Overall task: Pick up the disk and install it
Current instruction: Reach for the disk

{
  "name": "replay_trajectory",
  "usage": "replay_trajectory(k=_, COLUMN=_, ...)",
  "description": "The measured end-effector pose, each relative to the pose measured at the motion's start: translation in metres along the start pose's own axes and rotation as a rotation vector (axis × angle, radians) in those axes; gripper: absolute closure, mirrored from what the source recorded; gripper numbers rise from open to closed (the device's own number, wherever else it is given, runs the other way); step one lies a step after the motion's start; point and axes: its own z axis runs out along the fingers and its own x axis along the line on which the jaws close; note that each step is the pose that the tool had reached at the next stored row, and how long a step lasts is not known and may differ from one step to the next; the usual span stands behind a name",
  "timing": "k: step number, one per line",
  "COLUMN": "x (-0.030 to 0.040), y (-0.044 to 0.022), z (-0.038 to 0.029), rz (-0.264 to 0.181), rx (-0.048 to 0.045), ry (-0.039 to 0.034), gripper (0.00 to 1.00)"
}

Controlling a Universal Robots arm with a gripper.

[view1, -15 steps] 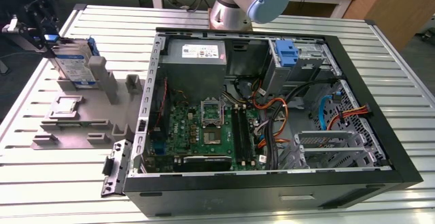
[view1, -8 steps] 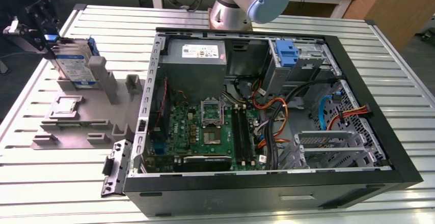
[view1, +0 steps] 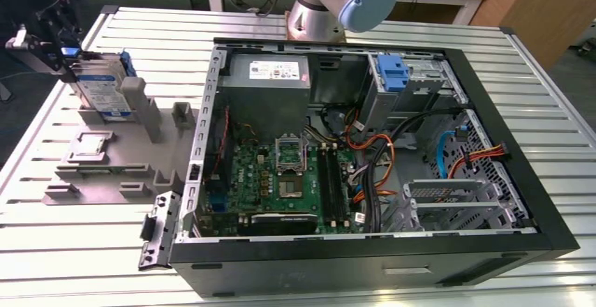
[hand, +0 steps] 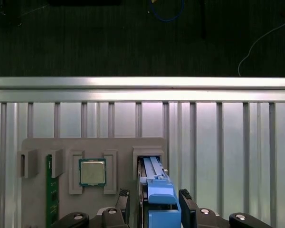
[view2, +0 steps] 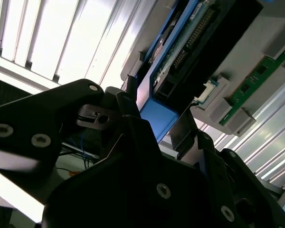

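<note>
Case [view1: 373, 265]: open, lying on the table [view1: 75, 265]; takes up the near edge and the middle. Motherboard [view1: 279, 181] exposed inside.
Holder [view1: 130, 164]: grey parts tray beside the case, along the table edge at the exterior view's left.
CPU [hand: 91, 172]: flat in a holder pocket near the disk's slot. Green RAM stick [hand: 49, 190] sits in a pocket further along.
Disk [view1: 98, 87]: upright on edge in the slot at the holder's far end, toward the table's far corner at the exterior view's left. Not yet in the case.
Gripper [hand: 155, 203]: at the disk's top end, over the blue carrier.
Jaws: cannot tell if clamped or slack.
Handling: judged stiff and dense for its size. Smooth metal, so likely a bit slippery. Shock-sensitive. Circuit side and connector are bare in the second wrist view; keep off those.
Hold: best guess is across the thin dimension at the top end, on the carrier's solid end piece. The thin side rails would probably flex.
Bracket [view1: 393, 73]: bare blue, in the bay at the case's far side.
Arm base [view1: 322, 14]: at the table's far edge, behind the case.
</note>
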Motion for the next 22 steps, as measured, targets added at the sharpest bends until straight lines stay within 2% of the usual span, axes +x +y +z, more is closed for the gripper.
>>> replay_trajectory(k=12, x=0.0, y=0.0, z=0.0023, rz=0.0, rx=-0.0002, ry=-0.0001, gripper=0.47)
replay_trajectory(k=14, x=0.0, y=0.0, z=0.0023, rz=0.0, rx=-0.0002, ry=-0.0001, gripper=0.48)
replay_trajectory(k=15, x=0.0001, y=0.0, z=0.0024, rz=0.0, rx=-0.0002, ry=-0.0001, gripper=0.55)
replay_trajectory(k=22, x=0.0001, y=0.0, z=0.0024, rz=0.0, rx=-0.0002, ry=0.0, gripper=0.56)
